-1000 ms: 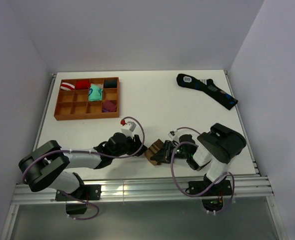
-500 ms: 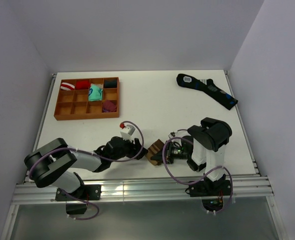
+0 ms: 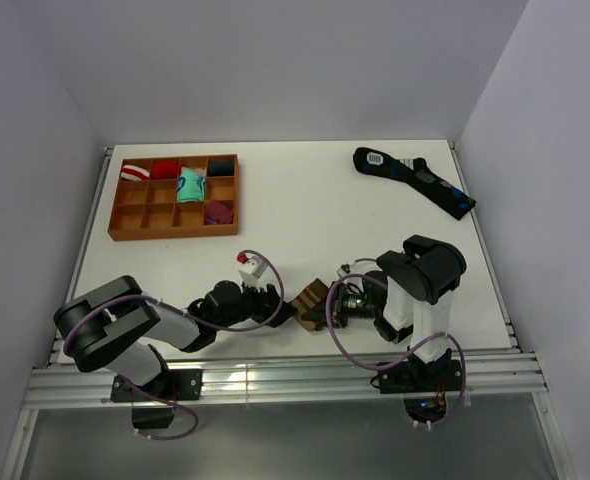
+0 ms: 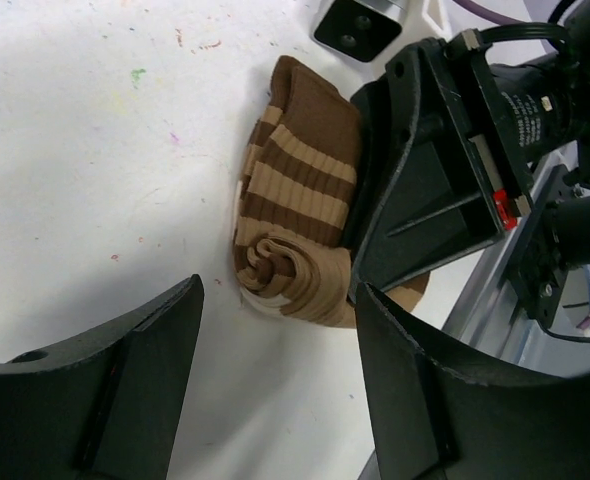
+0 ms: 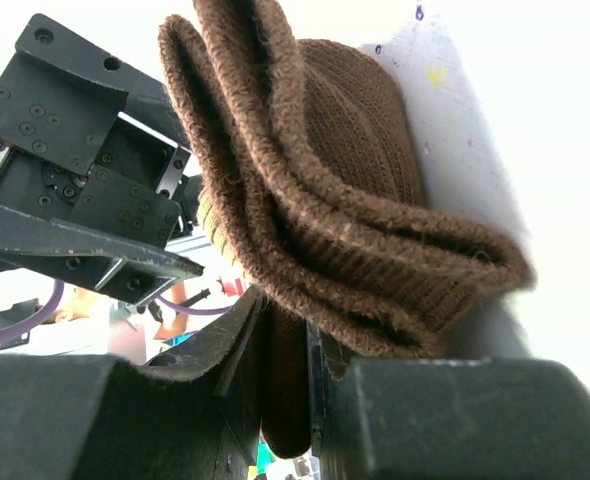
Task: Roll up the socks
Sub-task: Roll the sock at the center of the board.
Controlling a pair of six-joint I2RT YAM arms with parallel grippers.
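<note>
I judge the socks (image 4: 297, 225) mostly rolled: right gripper (image 5: 286, 385) pinches them, left gripper (image 4: 277, 300) gapes empty, cuff tuck left

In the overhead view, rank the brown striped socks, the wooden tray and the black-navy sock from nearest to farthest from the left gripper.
Measured from the left gripper:
1. brown striped socks: just to its right, near the table's front edge.
2. wooden tray: farther back, on the left side.
3. black-navy sock: far right corner, clearly the farthest.
</note>
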